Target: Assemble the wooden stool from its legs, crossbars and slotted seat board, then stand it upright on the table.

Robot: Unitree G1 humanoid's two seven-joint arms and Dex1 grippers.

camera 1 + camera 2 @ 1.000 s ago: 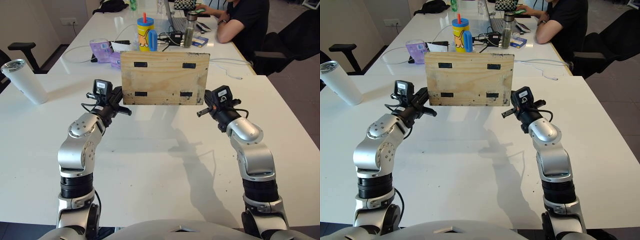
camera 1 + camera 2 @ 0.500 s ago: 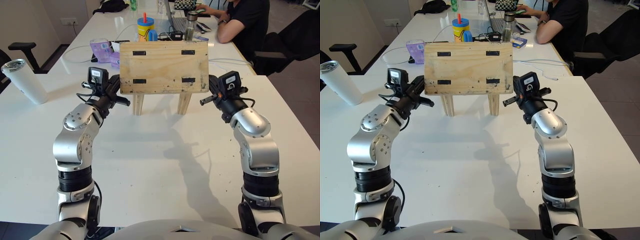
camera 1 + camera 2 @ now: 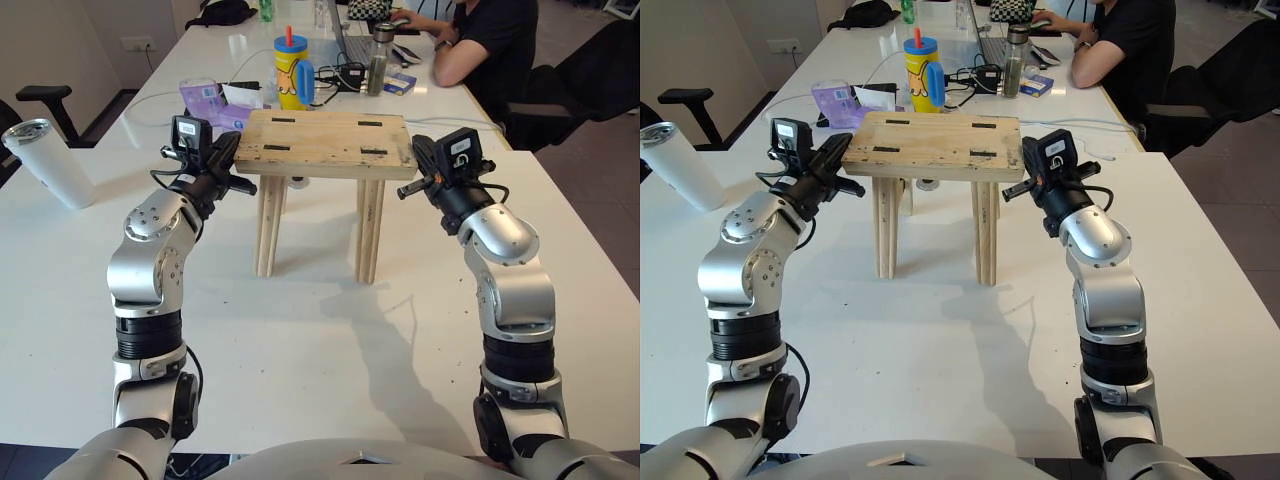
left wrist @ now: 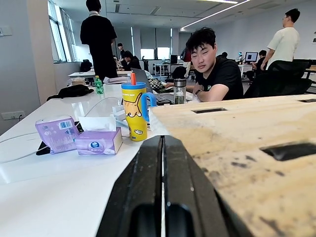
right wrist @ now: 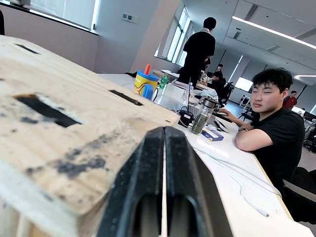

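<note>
Between the two arms, out over the middle of the white table (image 3: 300, 340), the stool (image 3: 322, 190) stands upright with its legs (image 3: 368, 228) down, and their feet appear to rest on the tabletop, though whether full weight is on them I cannot tell. Its slotted seat board (image 3: 325, 145) lies flat on top with its long axis running across the robot, one short end toward each arm. At the left end sits the left gripper (image 3: 228, 160), at the right end the right gripper (image 3: 418, 168). Each has its two fingers pressed together with nothing between them, and each lies against or just beside the board's end edge, so the board is flanked from both sides rather than pinched. In both wrist views the closed fingers (image 4: 163, 197) run alongside the wood at seat height. Neither arm is nearer than the other. My judgement is that the next move is a straight outward retreat of each arm along that long axis, and that any sideways drag could tip the stool. As to writing, small white stickers sit on the wrist cameras, and the yellow cup (image 3: 290, 68) and the tissue packs (image 4: 74, 138) beyond the stool carry print and a cartoon figure, too small to make out
</note>
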